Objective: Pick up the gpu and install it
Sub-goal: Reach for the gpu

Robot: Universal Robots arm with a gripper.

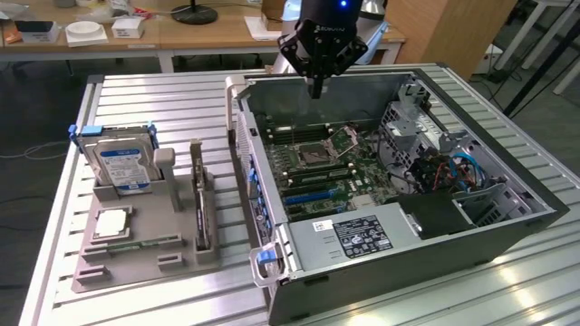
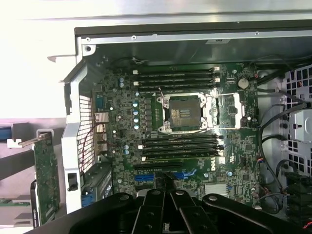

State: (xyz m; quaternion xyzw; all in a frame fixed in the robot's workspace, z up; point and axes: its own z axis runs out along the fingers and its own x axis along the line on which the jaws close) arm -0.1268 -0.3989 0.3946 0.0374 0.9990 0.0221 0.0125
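Two fingers (image 1: 316, 85) together, empty (over the open computer case (image 1: 426, 272)), gpu (image 1: 201, 204) well apart.

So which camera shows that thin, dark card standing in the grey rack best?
The wrist view: the thin gpu shows its brownish-green face there. The exterior view catches the gpu edge-on, upright in the grey rack.

Dark sheet-metal computer case (image 1: 426, 272) looks matt outside, bare grey steel inside. The ribbed metal table (image 1: 136, 88) under it is smooth and pretty shiny. Beside the case, a matt grey plastic holder (image 1: 136, 265) carries the thin green-board gpu (image 1: 200, 204) and a glossy-labelled silver metal hard drive (image 1: 122, 163). Wooden desks (image 1: 227, 37) behind the case.
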